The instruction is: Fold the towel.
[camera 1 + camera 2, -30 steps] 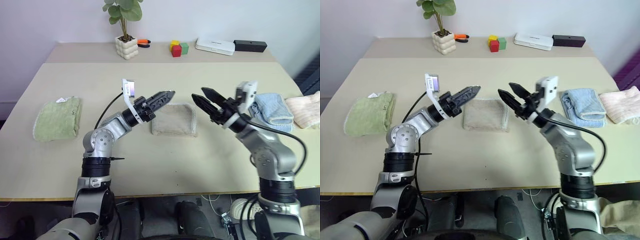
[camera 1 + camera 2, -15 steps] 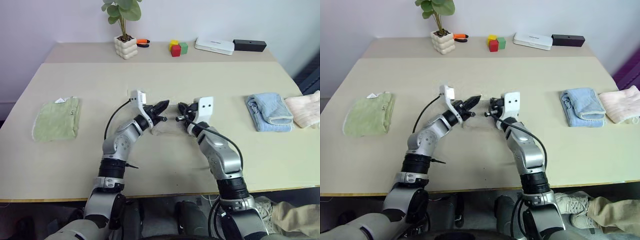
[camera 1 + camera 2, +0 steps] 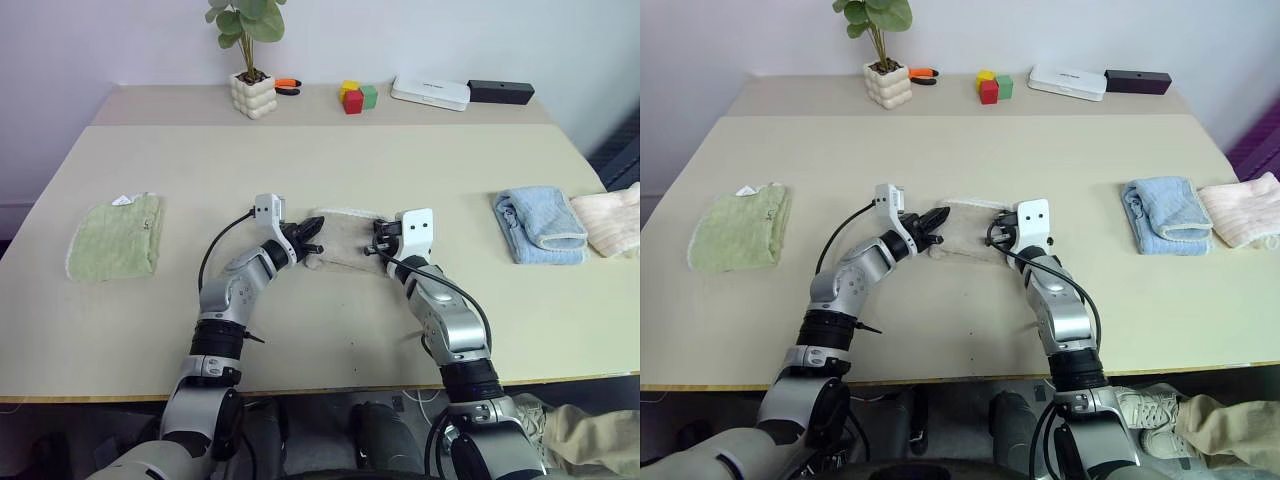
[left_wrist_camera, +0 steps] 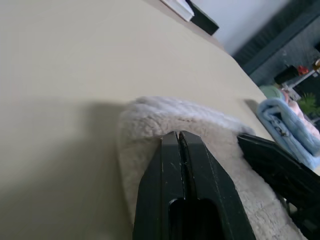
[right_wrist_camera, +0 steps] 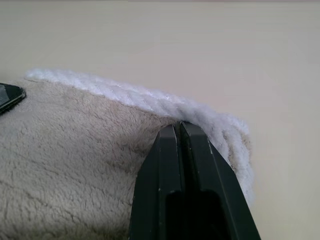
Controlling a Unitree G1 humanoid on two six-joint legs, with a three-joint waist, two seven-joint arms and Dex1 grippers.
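On the table point(image 3: 330, 160): one beige towel point(image 3: 345, 238); two closed grippers.

Bare table point(image 3: 330, 165) lies open at twelve o'clock; green towel point(image 3: 115, 235) blocks nine, light blue towel point(image 3: 540, 224) three, plant pot point(image 3: 252, 94) far eleven.

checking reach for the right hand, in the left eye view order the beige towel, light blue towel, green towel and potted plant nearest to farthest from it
1. beige towel, right at the right hand.
2. light blue towel, on the table's right.
3. potted plant, far back left.
4. green towel, far left; close to the plant's rank.
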